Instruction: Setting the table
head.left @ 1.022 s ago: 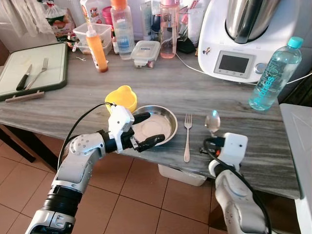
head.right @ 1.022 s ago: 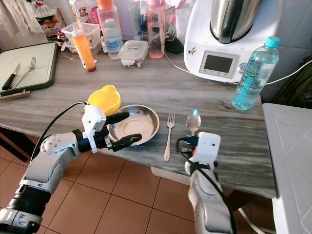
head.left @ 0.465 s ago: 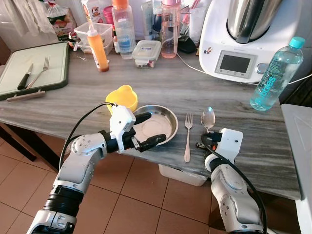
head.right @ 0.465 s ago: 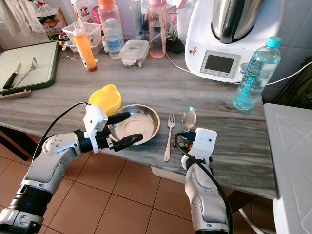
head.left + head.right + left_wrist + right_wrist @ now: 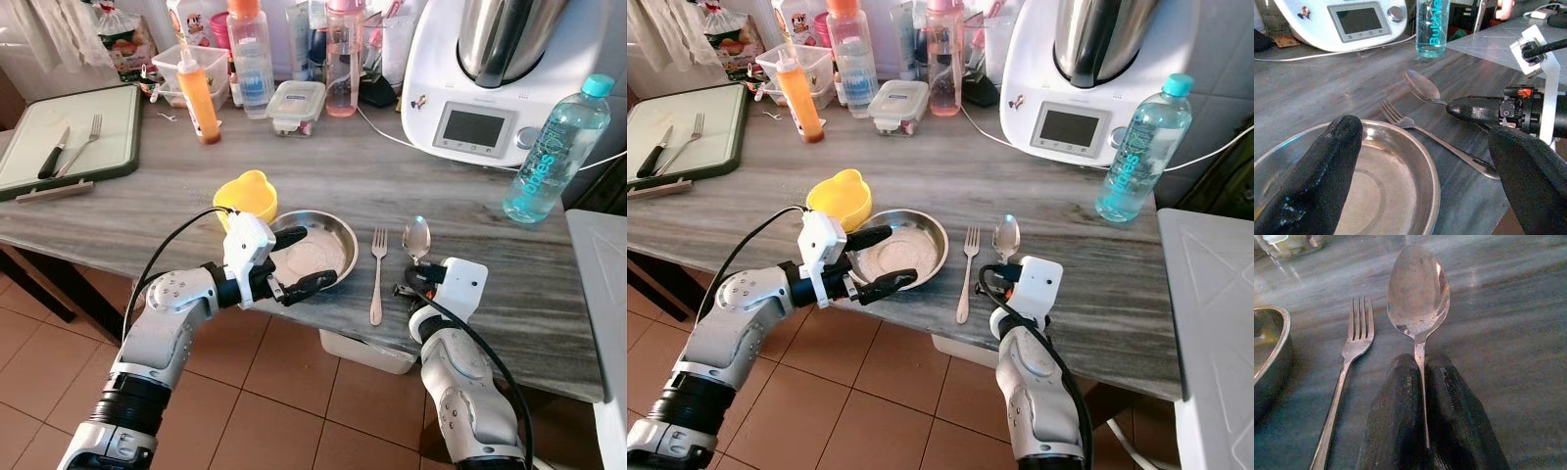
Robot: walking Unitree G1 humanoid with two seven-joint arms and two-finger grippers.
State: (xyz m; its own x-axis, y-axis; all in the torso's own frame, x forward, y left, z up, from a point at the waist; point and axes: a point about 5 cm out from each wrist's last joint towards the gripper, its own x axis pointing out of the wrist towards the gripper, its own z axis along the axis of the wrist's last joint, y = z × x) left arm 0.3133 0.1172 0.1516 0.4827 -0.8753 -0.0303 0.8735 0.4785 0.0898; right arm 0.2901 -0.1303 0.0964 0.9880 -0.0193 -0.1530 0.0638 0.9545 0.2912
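Observation:
A round steel plate [image 5: 331, 245] lies near the table's front edge, with a yellow cup [image 5: 245, 196] touching its left side. My left gripper [image 5: 318, 256] is open, its two fingers [image 5: 1327, 166] straddling the plate's near rim [image 5: 1400, 196]. A fork [image 5: 376, 274] lies right of the plate. Just right of the fork is a spoon [image 5: 1418, 289], bowl pointing away from me. My right gripper [image 5: 1420, 363] is shut on the spoon's handle, low over the tabletop by the front edge [image 5: 409, 284].
A green-rimmed cutting board [image 5: 108, 127] with a knife and a second fork sits at the far left. An orange squeeze bottle [image 5: 199, 98], several bottles and containers, a white kitchen machine [image 5: 480, 108] and a water bottle [image 5: 549, 147] line the back. A white bin stands under the table.
My right gripper has carried the spoon a little left, closer to the fork. The left gripper has stayed open at the plate's rim.

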